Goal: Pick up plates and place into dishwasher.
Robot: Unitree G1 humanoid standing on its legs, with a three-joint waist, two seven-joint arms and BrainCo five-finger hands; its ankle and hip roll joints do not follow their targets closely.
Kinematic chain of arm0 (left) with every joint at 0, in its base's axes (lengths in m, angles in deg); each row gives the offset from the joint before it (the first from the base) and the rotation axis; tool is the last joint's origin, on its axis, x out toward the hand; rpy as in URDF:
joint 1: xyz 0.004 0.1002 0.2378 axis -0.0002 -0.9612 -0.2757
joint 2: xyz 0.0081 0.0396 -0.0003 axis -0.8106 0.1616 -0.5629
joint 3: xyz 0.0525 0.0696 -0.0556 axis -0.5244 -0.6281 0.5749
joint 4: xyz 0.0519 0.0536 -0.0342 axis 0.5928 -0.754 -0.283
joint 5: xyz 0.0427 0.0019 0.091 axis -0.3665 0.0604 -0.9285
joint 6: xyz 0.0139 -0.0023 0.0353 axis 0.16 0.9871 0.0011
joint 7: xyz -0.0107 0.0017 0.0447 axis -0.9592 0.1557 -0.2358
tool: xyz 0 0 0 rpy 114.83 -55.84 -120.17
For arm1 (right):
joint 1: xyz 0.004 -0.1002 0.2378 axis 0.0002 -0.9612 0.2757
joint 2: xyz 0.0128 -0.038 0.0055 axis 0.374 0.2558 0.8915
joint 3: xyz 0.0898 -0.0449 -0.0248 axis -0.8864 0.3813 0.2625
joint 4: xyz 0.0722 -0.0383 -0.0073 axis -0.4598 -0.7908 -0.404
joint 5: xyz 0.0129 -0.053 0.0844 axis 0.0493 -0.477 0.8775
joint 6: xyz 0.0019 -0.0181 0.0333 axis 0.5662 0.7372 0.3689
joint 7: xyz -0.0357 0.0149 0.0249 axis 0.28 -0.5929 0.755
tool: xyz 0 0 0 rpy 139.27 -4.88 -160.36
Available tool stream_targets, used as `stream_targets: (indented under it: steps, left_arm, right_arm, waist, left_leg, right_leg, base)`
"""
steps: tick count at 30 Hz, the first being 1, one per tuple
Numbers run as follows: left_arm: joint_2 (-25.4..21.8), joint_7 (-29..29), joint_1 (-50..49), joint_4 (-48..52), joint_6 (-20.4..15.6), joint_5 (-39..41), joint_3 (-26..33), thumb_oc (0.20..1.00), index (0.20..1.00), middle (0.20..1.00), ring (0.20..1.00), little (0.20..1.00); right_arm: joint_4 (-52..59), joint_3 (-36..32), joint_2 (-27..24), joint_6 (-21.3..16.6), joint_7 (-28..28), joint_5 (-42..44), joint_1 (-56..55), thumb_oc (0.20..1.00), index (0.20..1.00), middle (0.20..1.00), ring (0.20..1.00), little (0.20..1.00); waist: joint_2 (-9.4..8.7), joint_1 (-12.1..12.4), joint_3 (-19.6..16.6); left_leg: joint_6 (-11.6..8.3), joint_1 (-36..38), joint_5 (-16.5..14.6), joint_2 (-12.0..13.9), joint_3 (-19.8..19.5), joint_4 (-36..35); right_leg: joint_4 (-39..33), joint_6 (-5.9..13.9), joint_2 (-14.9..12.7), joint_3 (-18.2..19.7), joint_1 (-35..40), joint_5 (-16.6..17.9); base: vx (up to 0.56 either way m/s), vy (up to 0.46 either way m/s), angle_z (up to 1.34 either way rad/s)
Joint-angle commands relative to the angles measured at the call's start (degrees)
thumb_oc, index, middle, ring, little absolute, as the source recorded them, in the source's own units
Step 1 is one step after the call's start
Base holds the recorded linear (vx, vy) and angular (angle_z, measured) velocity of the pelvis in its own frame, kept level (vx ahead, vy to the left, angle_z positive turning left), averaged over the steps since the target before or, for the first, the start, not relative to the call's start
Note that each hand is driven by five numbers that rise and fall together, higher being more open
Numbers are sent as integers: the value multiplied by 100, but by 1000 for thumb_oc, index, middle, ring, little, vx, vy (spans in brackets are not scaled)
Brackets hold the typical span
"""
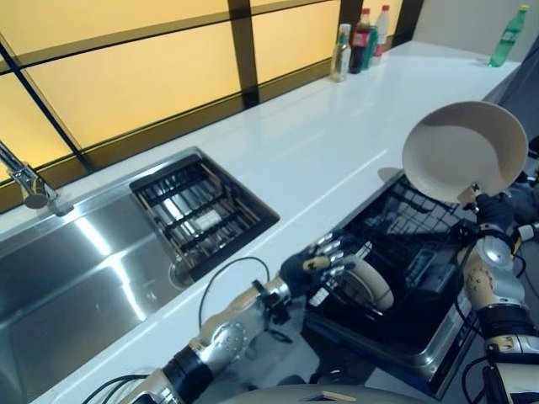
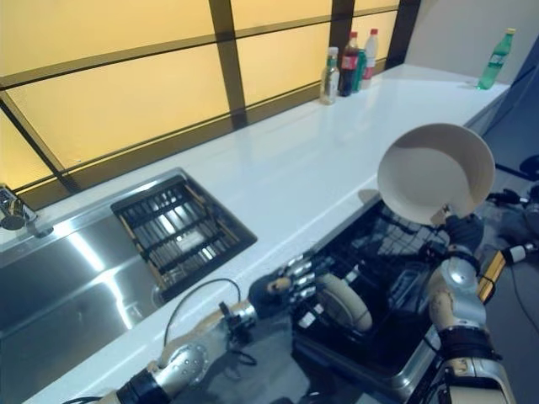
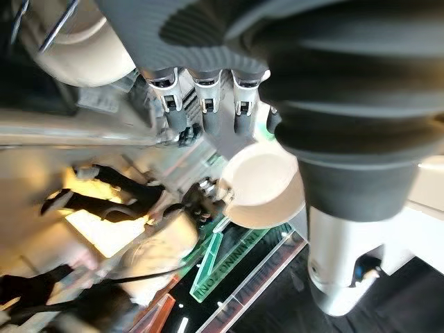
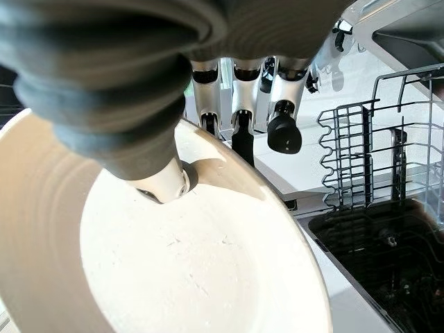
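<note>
My right hand (image 1: 497, 210) is shut on the lower rim of a cream plate (image 1: 465, 151), which it holds up in the air, tilted, above the open dishwasher's black wire rack (image 1: 413, 227). In the right wrist view the thumb (image 4: 165, 182) presses on the plate's face (image 4: 194, 277) and the fingers (image 4: 239, 132) reach behind its rim. A second cream plate (image 1: 372, 284) stands on edge in the rack's near left part. My left hand (image 1: 318, 263) hovers right beside it, fingers relaxed and spread, holding nothing. Its wrist view shows that plate (image 3: 83, 48) beside the fingers (image 3: 208, 111).
A white counter (image 1: 337, 135) runs behind the dishwasher. A steel sink (image 1: 76, 278) with a black drain rack (image 1: 200, 210) and a faucet (image 1: 29, 185) lies to the left. Several bottles (image 1: 358, 40) stand at the far back, with a green bottle (image 1: 509, 35) to their right.
</note>
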Motion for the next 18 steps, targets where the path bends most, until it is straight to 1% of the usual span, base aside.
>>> stream_targets:
  steps: [1, 4, 6, 8, 10, 11, 12, 13, 15, 16, 18]
  left_arm:
    - [-134, -1056, -275, -129, 63, 258, -72, 1000, 1000, 1000, 1000, 1000]
    - [-202, -1516, -297, -459, 124, 387, -93, 1000, 1000, 1000, 1000, 1000]
    - [-231, -1782, -337, -651, 193, 447, -62, 1000, 1000, 1000, 1000, 1000]
    - [-256, -2257, -439, -883, 446, 675, 46, 1000, 1000, 1000, 1000, 1000]
    - [-270, -2915, -540, -1147, 795, 748, 176, 1000, 1000, 1000, 1000, 1000]
    - [-286, -3188, -606, -1280, 888, 728, 244, 1000, 1000, 1000, 1000, 1000]
    - [-209, -3366, -626, -1411, 876, 644, 274, 1000, 1000, 1000, 1000, 1000]
    - [-127, -3470, -556, -1342, 842, 528, 205, 1000, 1000, 1000, 1000, 1000]
    - [-76, -3631, -468, -1187, 890, 398, 84, 1000, 1000, 1000, 1000, 1000]
    - [-59, -3747, -399, -1042, 1072, 436, -41, 1000, 1000, 1000, 1000, 1000]
    - [-34, -3757, -279, -925, 1209, 282, -225, 1000, 1000, 1000, 1000, 1000]
  right_arm:
    - [-258, -378, -331, -397, -115, 159, 693, 200, 200, 200, 200, 200]
    - [-451, -319, -372, -464, -235, 178, 740, 200, 200, 200, 200, 200]
    - [-465, -289, -399, -440, -255, 171, 746, 200, 200, 200, 200, 200]
    - [-493, -296, -445, -411, -313, 186, 741, 200, 200, 200, 200, 200]
    - [-551, -303, -453, -433, -334, 176, 740, 200, 200, 200, 200, 200]
    - [-578, -277, -445, -465, -304, 168, 751, 200, 200, 200, 200, 200]
    - [-533, -237, -416, -478, -241, 179, 741, 200, 200, 200, 200, 200]
    - [-430, -229, -348, -447, -158, 150, 727, 200, 200, 200, 200, 200]
    - [-401, -274, -327, -411, -151, 148, 721, 200, 200, 200, 200, 200]
    - [-484, -319, -341, -423, -233, 170, 742, 200, 200, 200, 200, 200]
    - [-613, -268, -340, -491, -286, 188, 799, 200, 200, 200, 200, 200]
  waist:
    - [-98, 104, -110]
    - [-69, 77, -123]
    - [-45, 52, -120]
    - [-43, 48, -131]
    - [-41, 42, -136]
    - [-40, 28, -126]
    - [-53, 12, -117]
    - [-66, -13, -114]
    - [-65, -38, -117]
    - [-58, -59, -118]
    - [-48, -99, -125]
  left_leg:
    - [495, -326, -843, 86, -139, 892]
    - [488, -292, -860, 70, -105, 887]
    - [496, -244, -919, 64, -109, 901]
    - [488, -253, -900, 51, -86, 908]
    - [494, -241, -925, 24, -91, 923]
    - [490, -219, -971, 14, -94, 947]
    - [494, -203, -980, 9, -89, 951]
    - [508, -193, -999, 11, -79, 956]
    - [524, -182, -1026, 12, -72, 952]
    - [530, -166, -1045, 7, -64, 940]
    - [536, -122, -1069, -4, -51, 918]
  right_leg:
    - [446, 467, -192, -237, -686, 450]
    - [467, 474, -194, -206, -697, 438]
    - [501, 486, -195, -200, -684, 391]
    - [513, 475, -193, -177, -723, 413]
    - [543, 471, -180, -140, -745, 415]
    - [598, 491, -173, -131, -751, 399]
    - [617, 494, -174, -116, -760, 400]
    - [608, 487, -177, -91, -748, 386]
    - [624, 488, -180, -74, -754, 383]
    - [640, 502, -183, -68, -760, 395]
    - [654, 516, -178, -44, -763, 405]
  base:
    - [6, 37, 5]
    - [28, 44, 1]
    - [46, 47, -1]
    - [7, 35, -2]
    - [15, 20, 0]
    - [30, 31, 0]
    - [33, 20, 0]
    - [0, 0, 0]
    - [7, 1, -2]
    - [0, 0, 0]
    - [15, 6, 1]
